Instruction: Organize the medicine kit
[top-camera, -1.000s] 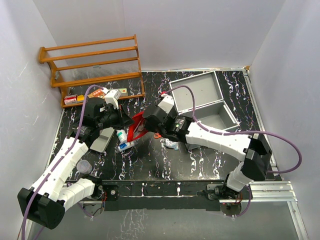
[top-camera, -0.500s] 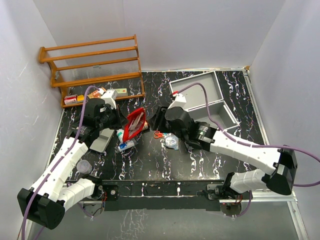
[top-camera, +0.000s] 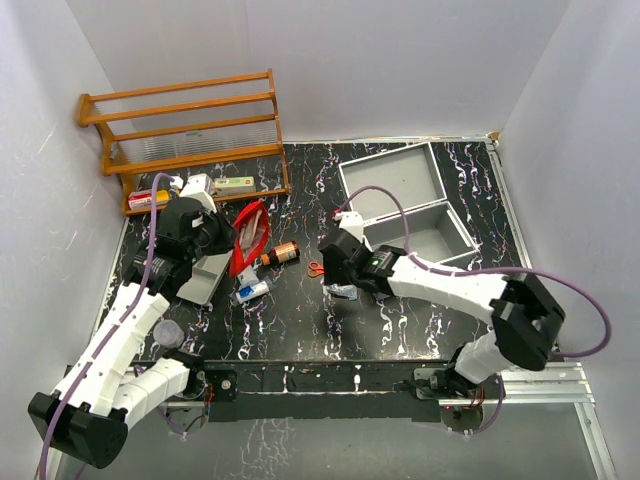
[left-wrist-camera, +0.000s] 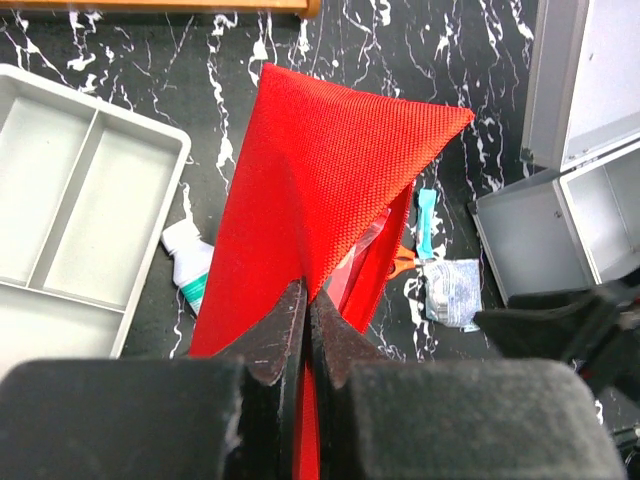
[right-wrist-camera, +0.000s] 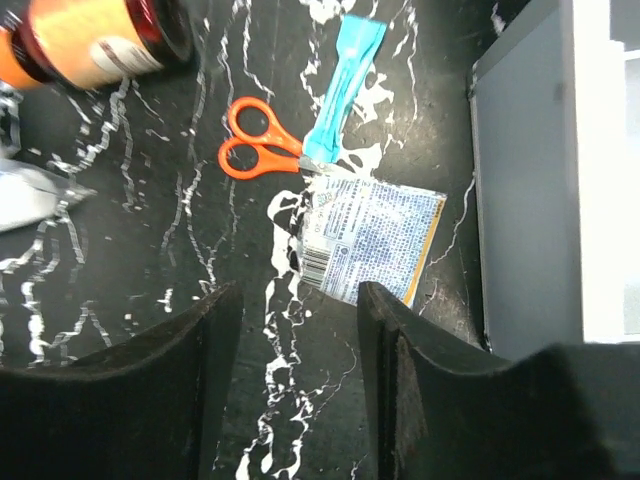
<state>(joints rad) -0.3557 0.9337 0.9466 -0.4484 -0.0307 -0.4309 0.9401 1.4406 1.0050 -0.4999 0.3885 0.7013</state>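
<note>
Inspecting for hazards, the medicine kit (top-camera: 392, 185) stands with its lid up at the far right of the table, its grey base just beside the right arm's working area.

The left gripper (left-wrist-camera: 305, 318) is clamped on a thin fold of the red pouch (left-wrist-camera: 330, 180) and holds it clear of the table, above the divided tray (left-wrist-camera: 60, 170) and a white tube (left-wrist-camera: 188, 262). The pinch takes only an edge of the fabric. The cloth may slide out under the pouch's own weight. Whether the pouch hangs mouth down cannot be told; if it does, anything inside may drop out.

The right gripper (right-wrist-camera: 295, 340) has its fingers spread with nothing between them, poised over a flat printed packet (right-wrist-camera: 372, 235). The packet lies flush on the surface, touching the orange scissors (right-wrist-camera: 262, 150) and a blue sachet (right-wrist-camera: 345, 75), and close to the kit's wall. In my judgement a descent may scrape the table, skid the packet against the wall, or gather the scissors with it.

The right arm's cable (top-camera: 385, 200) loops over the kit and may snag its lid.
</note>
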